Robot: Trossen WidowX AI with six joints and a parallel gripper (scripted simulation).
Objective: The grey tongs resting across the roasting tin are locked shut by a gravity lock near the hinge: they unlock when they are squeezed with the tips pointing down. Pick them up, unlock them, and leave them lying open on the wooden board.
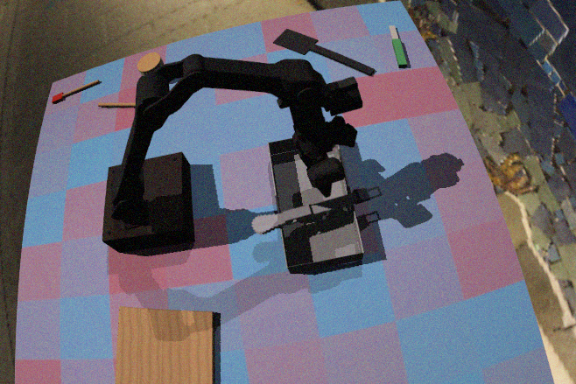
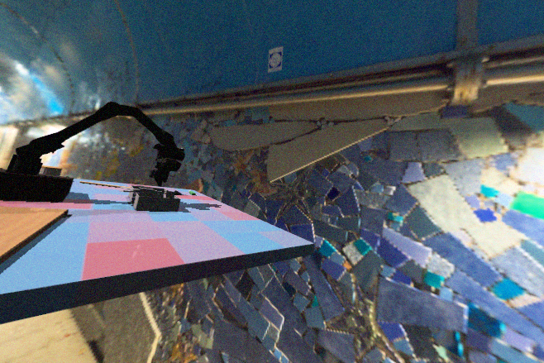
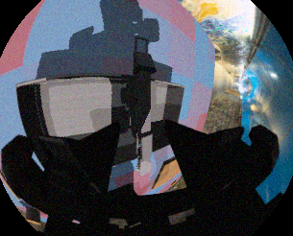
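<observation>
The grey tongs (image 1: 296, 219) (image 3: 141, 96) lie across the roasting tin (image 1: 326, 263) (image 2: 155, 201) (image 3: 29, 107). Their broad rounded end sticks out past the wall on the robot base's side, and a narrow loop-shaped end past the far wall. The two arms look close together. My gripper (image 1: 328, 192) (image 3: 142, 124) is open and points down above the tongs. In the wrist view the tongs show between and beyond the two fingers, with no contact visible. Part of them is hidden in the top view. The wooden board (image 1: 163, 356) (image 2: 31, 222) has nothing on it in view.
A black spatula (image 1: 295, 41) and a green-handled tool (image 1: 399, 52) lie beyond the arm. A thin red-tipped tool (image 1: 76, 90), a wooden stick (image 1: 115, 104) and a round wooden-topped object (image 1: 150, 62) are at the back left. The dark robot base (image 1: 163, 179) stands beside the tin.
</observation>
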